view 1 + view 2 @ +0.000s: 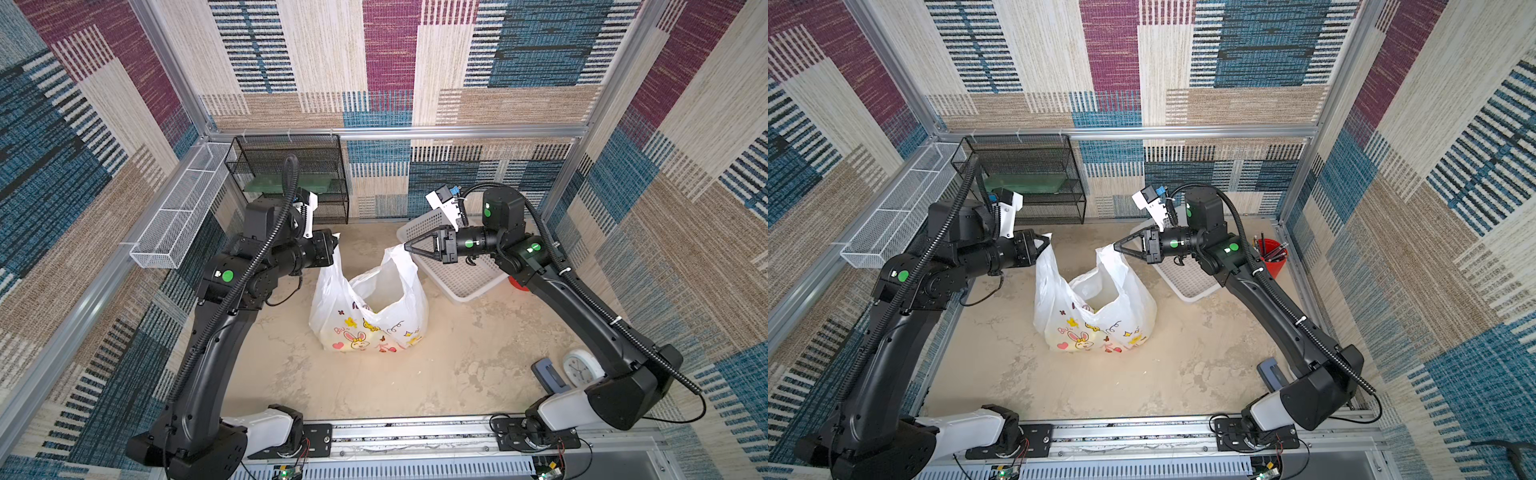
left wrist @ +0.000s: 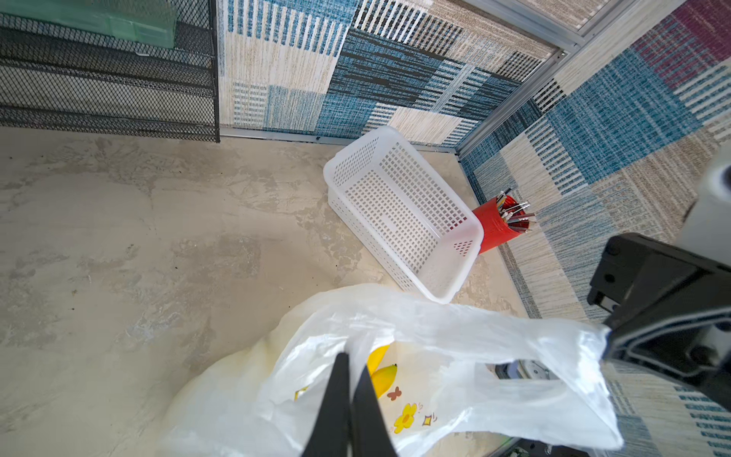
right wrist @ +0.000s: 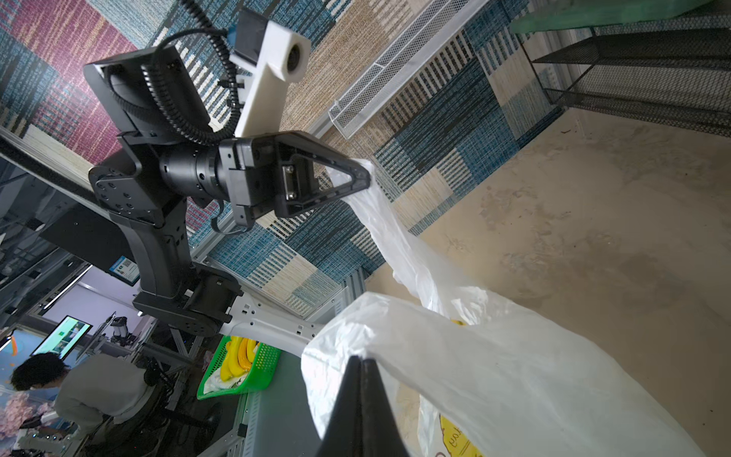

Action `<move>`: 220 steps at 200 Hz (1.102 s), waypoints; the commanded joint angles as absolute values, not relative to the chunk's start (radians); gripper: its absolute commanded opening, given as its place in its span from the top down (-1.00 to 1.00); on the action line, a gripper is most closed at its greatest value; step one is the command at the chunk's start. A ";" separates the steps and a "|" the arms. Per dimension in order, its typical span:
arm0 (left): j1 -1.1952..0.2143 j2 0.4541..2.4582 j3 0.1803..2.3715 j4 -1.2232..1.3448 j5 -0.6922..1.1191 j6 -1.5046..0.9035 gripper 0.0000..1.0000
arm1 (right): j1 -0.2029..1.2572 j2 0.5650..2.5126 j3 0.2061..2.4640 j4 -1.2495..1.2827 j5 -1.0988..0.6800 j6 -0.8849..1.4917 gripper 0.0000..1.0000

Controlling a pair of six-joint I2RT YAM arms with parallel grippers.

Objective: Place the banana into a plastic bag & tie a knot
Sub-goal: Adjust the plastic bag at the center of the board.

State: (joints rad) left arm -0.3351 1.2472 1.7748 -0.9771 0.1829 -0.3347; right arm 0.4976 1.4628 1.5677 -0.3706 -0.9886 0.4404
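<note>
Wire tray (image 1: 178, 216): white, long, fixed along the left wall.
Mesh shelf (image 1: 291, 174): black, at the far left corner of the desk (image 1: 457, 353).
Left fingers (image 1: 335, 237): pressed together, pinching one handle loop of the plastic bag (image 1: 332, 299) and holding it up above the desk.
Plastic bag: stands mid-desk between the two arms, with its mouth gaping upward, the cartoon prints on the near side and the two loops drawn apart.
Banana (image 2: 381, 376): inside the bag, its yellow showing through the mouth in the left wrist view.
Right fingers (image 1: 407, 246): clamped together on the other handle loop, also raised.
Basket (image 1: 465, 278): white, perforated, on the desk behind the right fingers.
Red cup (image 1: 1273, 259): holds pens and stands just beside the basket, in the far right corner.
Clock (image 1: 577, 368): white, at the near right edge.
</note>
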 commanded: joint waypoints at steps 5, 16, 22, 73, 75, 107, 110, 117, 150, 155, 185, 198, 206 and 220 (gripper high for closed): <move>-0.337 1.200 1.784 -0.900 0.182 -0.224 1.00 | 0.493 1.463 1.565 -0.335 -0.959 0.479 1.00; -0.340 1.179 1.784 -0.872 0.186 -0.193 1.00 | 0.489 1.463 1.565 -0.336 -0.951 0.482 1.00; -0.343 1.172 1.787 -0.861 0.191 -0.175 1.00 | 0.487 1.465 1.565 -0.338 -0.950 0.484 1.00; -0.421 1.145 1.797 -0.775 0.286 -0.026 1.00 | 0.466 1.463 1.566 -0.334 -0.939 0.506 1.00; -0.433 1.146 1.797 -0.773 0.288 -0.018 1.00 | 0.466 1.464 1.567 -0.334 -0.940 0.506 1.00; -0.494 1.179 1.801 -0.808 0.157 -0.013 1.00 | 0.462 1.466 1.569 -0.326 -0.937 0.513 1.00; -0.494 1.177 1.794 -0.808 0.145 -0.017 1.00 | 0.461 1.464 1.569 -0.325 -0.937 0.516 1.00; -0.494 1.165 1.774 -0.799 0.123 -0.026 1.00 | 0.459 1.461 1.570 -0.316 -0.937 0.521 1.00; -0.492 1.187 1.787 -0.922 0.122 -0.052 0.87 | 0.447 1.438 1.580 -0.294 -0.932 0.537 1.00; -0.492 1.198 1.798 -0.963 0.127 -0.056 0.10 | 0.445 1.437 1.582 -0.301 -0.933 0.537 1.00; -0.461 1.173 1.730 -0.980 0.206 -0.128 -0.24 | 0.442 1.437 1.577 -0.318 -0.937 0.523 1.00; -0.437 1.171 1.708 -0.969 0.266 -0.166 -0.69 | 0.439 1.438 1.572 -0.321 -0.943 0.519 1.00; -0.431 1.176 1.710 -0.972 0.280 -0.177 -0.81 | 0.440 1.437 1.567 -0.322 -0.945 0.517 1.00; -0.430 1.178 1.721 -0.977 0.267 -0.190 -0.87 | 0.440 1.436 1.558 -0.321 -0.945 0.514 1.00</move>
State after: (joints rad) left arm -0.4347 1.1770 1.7145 -0.9646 0.2146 -0.1349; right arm 0.4389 1.4395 1.5692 -0.3340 -0.9398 0.5217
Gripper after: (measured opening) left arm 0.932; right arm 0.049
